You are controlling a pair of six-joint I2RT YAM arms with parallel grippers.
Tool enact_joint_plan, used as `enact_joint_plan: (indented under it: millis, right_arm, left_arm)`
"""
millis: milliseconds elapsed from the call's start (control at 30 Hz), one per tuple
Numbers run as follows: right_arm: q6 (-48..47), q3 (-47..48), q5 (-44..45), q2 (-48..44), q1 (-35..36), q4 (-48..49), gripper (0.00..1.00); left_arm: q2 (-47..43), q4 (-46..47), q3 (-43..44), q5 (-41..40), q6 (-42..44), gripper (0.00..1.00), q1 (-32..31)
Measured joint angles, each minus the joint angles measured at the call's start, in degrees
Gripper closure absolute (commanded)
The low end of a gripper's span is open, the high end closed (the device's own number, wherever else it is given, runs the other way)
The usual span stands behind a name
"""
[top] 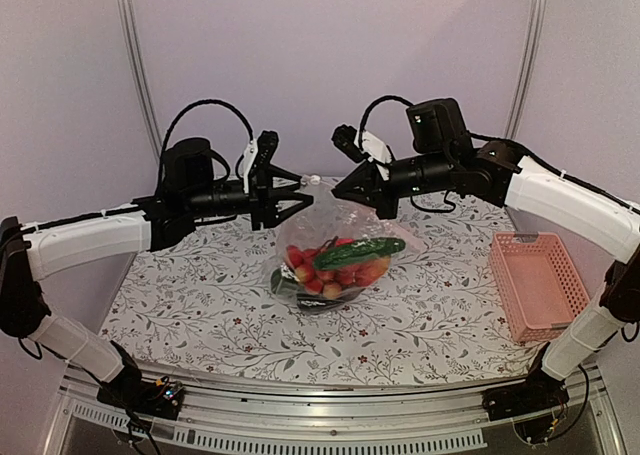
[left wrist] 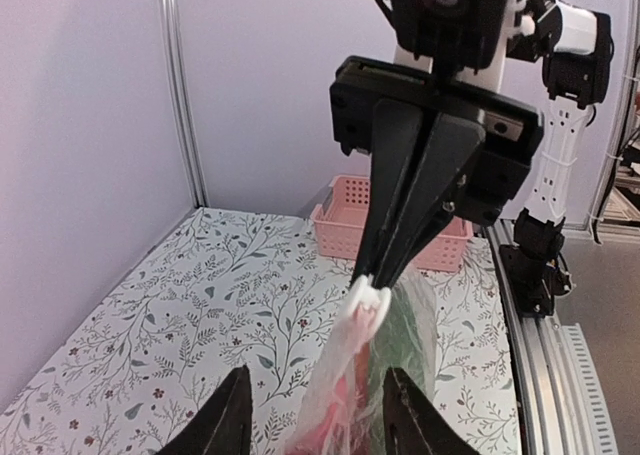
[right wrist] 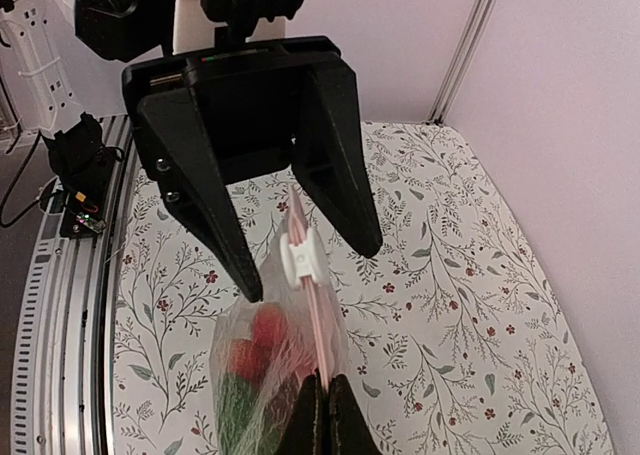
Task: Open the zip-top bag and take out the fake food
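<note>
Over the middle of the flowered table [top: 200, 305]: zip-top bag [top: 330, 223] drawn up by its top edge, lower end down at the cloth, resting there or just clear of it impossible to tell. Pinched at that top edge by the right gripper [left wrist: 378, 273], fingers pressed together on the plastic. Left gripper [left wrist: 317, 380] partly open, one finger either side of the white slider [right wrist: 300, 255], no visible contact with it. Fake food [top: 335, 270] bunched low inside the bag: red round pieces, one long dark green piece across the top, some orange; exact count lost behind crinkled film. Shows in both wrist views only as a red and green blur, bag bottom cut off by the frame edge. Pink basket [top: 540, 280] well apart, at the table's right edge.
</note>
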Motion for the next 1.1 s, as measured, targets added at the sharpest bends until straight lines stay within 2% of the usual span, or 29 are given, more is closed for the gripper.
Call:
enact_joint_plan:
  millis: [133, 200, 233, 400, 500, 700, 1100]
  right_arm:
    - [-0.1, 0.0, -0.6, 0.0, 0.0, -0.2, 1.0]
    - [-0.1, 0.0, -0.7, 0.0, 0.0, -0.3, 1.0]
    - [0.0, 0.0, -0.8, 0.0, 0.0, -0.3, 0.99]
    - [-0.2, 0.0, -1.0, 0.0, 0.0, -0.2, 0.67]
    - [-0.1, 0.0, -1.8, 0.0, 0.0, 0.2, 0.58]
    - [0.9, 0.1, -3.8, 0.0, 0.0, 2.3, 0.55]
    - [1.7, 4.5, -6.9, 2.7, 0.7, 4.8, 0.64]
  left_arm:
    - [1.1, -0.5, 2.7, 0.7, 0.8, 0.93, 0.1]
    - [1.2, -0.5, 3.1, 1.3, 0.9, 1.0, 0.1]
    - [1.2, -0.6, 3.1, 1.5, 0.9, 1.0, 0.1]
    - [1.2, -0.6, 3.1, 2.7, 1.0, 1.0, 0.1]
    - [1.2, -0.6, 3.1, 3.1, 1.0, 1.0, 0.1]
    - [1.2, -0.6, 3.1, 4.2, 1.0, 1.0, 0.0]
    - [1.2, -0.6, 3.1, 4.6, 1.0, 1.0, -0.3]
